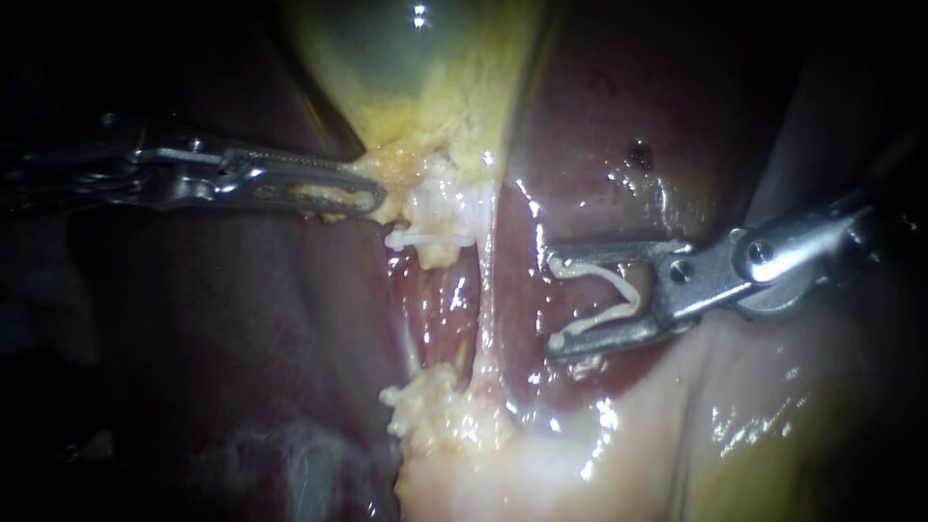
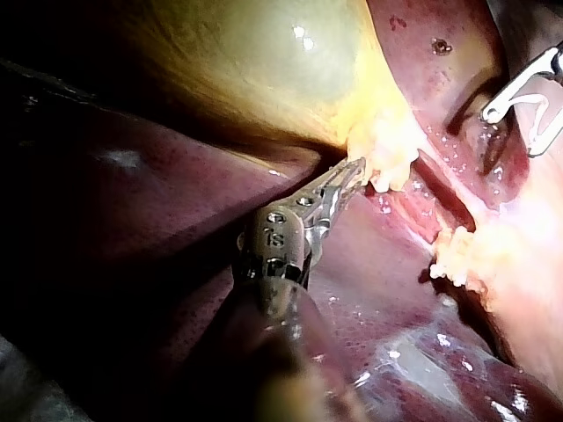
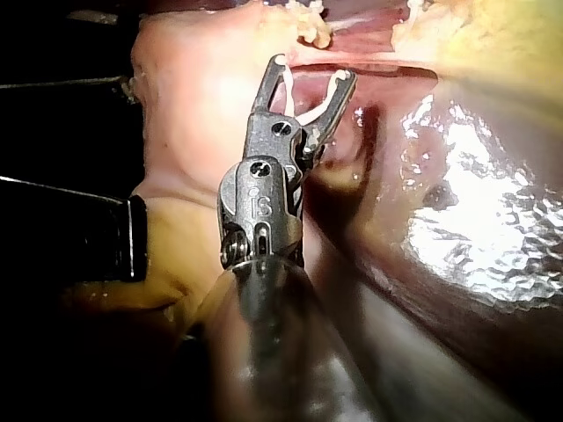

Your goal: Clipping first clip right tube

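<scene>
The right tube (image 1: 488, 290) is a pale, taut strand running down from the gallbladder (image 1: 416, 58) to the fatty tissue below. My right instrument (image 1: 554, 302) stands just right of it, apart from it. Its jaws are spread wide and hold an open white clip (image 1: 619, 290) between them. In the right wrist view the right instrument (image 3: 312, 70) and its clip (image 3: 295, 101) point at the tube (image 3: 369, 57) just ahead. My left instrument (image 1: 375, 198) is shut on yellow tissue at the gallbladder's neck, also seen as the left instrument (image 2: 356, 167).
A white clip (image 1: 425, 235) sits across the cut upper stump of the left tube. Dark red liver (image 1: 242, 319) lies on both sides. Yellow fatty lumps (image 1: 435, 406) cluster at the tubes' lower end, with wet pale tissue (image 1: 677, 425) below my right instrument.
</scene>
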{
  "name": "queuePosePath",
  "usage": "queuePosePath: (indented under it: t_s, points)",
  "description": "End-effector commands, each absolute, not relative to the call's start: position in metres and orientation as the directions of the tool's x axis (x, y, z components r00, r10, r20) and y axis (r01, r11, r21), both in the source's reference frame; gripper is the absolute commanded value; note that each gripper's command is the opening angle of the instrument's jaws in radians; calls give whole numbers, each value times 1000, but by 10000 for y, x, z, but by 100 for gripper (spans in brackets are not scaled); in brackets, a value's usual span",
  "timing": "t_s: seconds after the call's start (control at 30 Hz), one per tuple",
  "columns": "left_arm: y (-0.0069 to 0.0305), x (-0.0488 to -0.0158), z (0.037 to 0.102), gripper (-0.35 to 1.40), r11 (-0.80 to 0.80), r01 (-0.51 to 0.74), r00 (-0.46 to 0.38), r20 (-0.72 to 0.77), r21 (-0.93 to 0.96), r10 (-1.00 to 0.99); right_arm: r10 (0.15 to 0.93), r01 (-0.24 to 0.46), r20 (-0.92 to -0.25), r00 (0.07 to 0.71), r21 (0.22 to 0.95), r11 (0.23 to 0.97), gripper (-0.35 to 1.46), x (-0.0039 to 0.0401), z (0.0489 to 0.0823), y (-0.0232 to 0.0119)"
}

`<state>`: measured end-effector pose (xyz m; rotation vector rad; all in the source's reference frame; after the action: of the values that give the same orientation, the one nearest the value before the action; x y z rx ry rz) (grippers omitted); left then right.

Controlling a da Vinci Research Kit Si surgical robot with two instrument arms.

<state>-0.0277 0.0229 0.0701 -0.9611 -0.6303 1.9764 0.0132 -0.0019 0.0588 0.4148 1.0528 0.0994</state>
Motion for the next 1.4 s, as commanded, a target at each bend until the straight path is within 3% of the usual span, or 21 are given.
queuePosePath:
  t_s: [0.03, 0.7, 1.27, 1.4]
  points:
    - [229, -276, 700, -35, -529, -460, -363, -393, -713, 845, 275, 116, -822, 498, 378, 918, 50, 132, 588, -19]
    - [262, -227, 570, -35, -510, -478, -309, -407, -715, 860, 275, 117, -822, 498, 378, 918, 50, 132, 588, -20]
    - [258, -226, 556, -35, -510, -483, -302, -411, -712, 860, 268, 117, -825, 498, 370, 922, 50, 137, 589, -23]
    - [256, -227, 553, -35, -509, -484, -301, -411, -712, 861, 301, 103, -811, 503, 402, 910, 50, 146, 595, -30]
